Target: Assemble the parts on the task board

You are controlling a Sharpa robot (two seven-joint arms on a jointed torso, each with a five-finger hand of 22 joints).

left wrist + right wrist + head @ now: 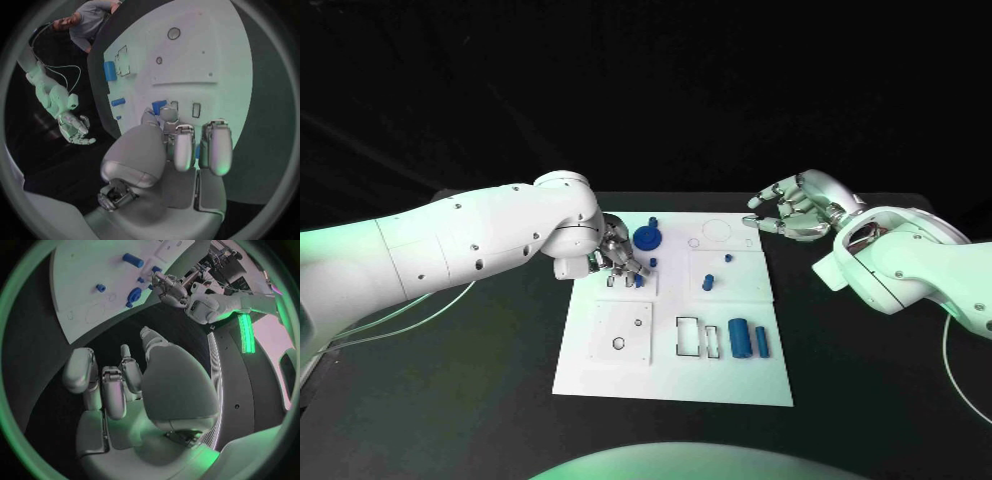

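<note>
The white task board (733,375) lies mid-table. My left hand (620,258) hangs over its far left part, thumb and a finger pinching a small blue part (159,106) beside a narrow slot (196,110). A round blue part (651,238) sits just beyond that hand. Small blue pieces (708,280) lie near the board's middle, and two blue blocks (738,338) lie at its right. My right hand (790,210) hovers off the board's far right corner, fingers loosely apart and holding nothing. The right wrist view shows the right hand (119,385) above the bare table, with the left hand (172,287) across the board (81,270).
Rectangular cut-outs (689,337) and a raised panel with round holes (625,330) take up the board's near half. Thin cables (416,310) trail over the black table (877,390) on the left.
</note>
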